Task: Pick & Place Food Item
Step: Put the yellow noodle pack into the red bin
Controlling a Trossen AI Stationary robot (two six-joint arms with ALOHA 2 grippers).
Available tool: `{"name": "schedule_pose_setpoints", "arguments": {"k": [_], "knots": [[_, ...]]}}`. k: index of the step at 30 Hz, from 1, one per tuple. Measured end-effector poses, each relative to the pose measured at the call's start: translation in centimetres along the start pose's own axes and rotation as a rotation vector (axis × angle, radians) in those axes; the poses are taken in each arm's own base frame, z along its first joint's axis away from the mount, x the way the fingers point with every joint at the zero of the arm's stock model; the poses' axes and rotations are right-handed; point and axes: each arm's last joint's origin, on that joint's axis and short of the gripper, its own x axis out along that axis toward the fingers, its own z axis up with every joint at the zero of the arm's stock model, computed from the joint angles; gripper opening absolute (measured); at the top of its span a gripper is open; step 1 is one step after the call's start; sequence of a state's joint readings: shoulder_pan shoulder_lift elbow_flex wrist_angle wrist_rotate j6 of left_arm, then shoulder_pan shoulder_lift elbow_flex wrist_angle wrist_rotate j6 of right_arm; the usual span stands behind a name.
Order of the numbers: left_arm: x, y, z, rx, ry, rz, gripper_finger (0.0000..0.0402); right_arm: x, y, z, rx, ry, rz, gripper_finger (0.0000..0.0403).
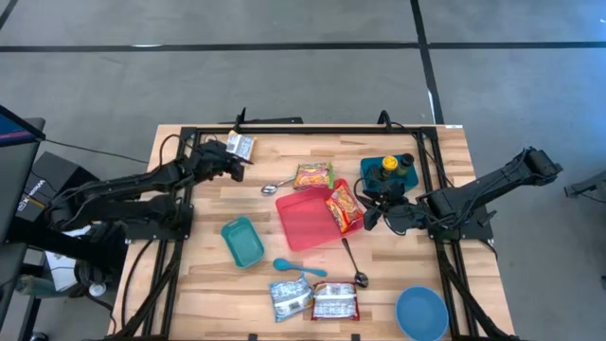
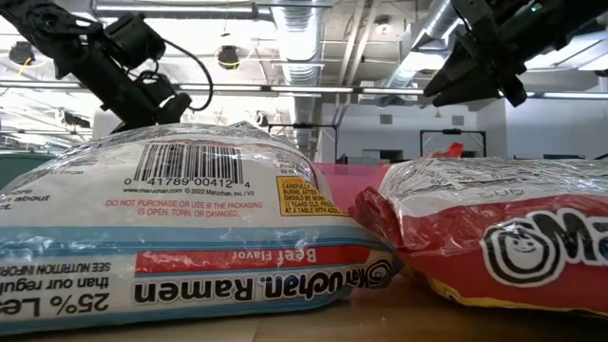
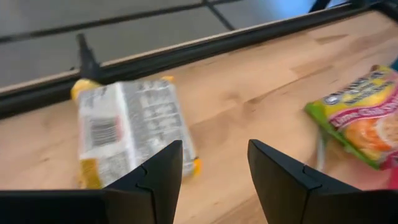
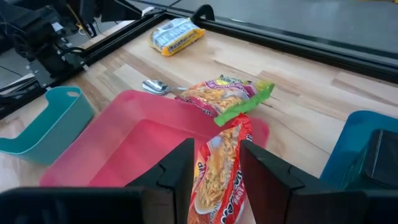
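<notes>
An orange-red noodle packet (image 1: 343, 206) is over the right edge of the pink tray (image 1: 301, 225), with my right gripper (image 1: 367, 216) part open near it. A green-edged noodle packet (image 1: 312, 175) lies flat on the table just beyond the tray. At the far left lies a silver packet with yellow ends (image 1: 240, 145). My left gripper (image 1: 235, 165) hovers open just short of the silver packet (image 3: 127, 130), which shows ahead of its fingers, apart from them. My right gripper hovers part open short of the orange-red packet, with nothing between its two fingers (image 4: 180, 165). The fingers come from the table's right side, slanting down. The packet lies ahead of them, apart from them, its far end (image 4: 241, 127) over the pink tray's rim; whether it rests there I cannot tell.
A teal bin (image 1: 242, 241) and a blue spoon (image 1: 298, 268) lie near the tray. Two metal spoons (image 1: 276, 185) (image 1: 352, 260), a blue bowl (image 1: 421, 313) and a teal tray with a yellow bottle (image 1: 388, 170) are around. Two silver packets (image 1: 291, 296) (image 1: 335, 301) lie at the near edge.
</notes>
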State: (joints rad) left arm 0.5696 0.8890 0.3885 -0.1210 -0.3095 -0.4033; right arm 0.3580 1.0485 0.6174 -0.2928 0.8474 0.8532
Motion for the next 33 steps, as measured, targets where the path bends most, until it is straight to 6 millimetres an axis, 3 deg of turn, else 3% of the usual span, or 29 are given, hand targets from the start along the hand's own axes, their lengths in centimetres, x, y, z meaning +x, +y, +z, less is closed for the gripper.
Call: {"name": "schedule_pose_setpoints", "arguments": {"k": [11,22,33], "knots": [[0.5,3.2,-0.2,-0.123,0.089,0.179,0.0177,0.0,0.0,0.0,-0.001,0.001,-0.001,0.0122],[0.7,4.2,-0.1,-0.012,0.111,0.215,0.0177,0.0,0.0,0.0,0.000,0.001,0.000,0.0122],[2.6,5.2,-1.1,0.017,0.222,0.254,0.0177,0.0,0.0,0.0,-0.003,0.002,-0.002,0.0122]]}}
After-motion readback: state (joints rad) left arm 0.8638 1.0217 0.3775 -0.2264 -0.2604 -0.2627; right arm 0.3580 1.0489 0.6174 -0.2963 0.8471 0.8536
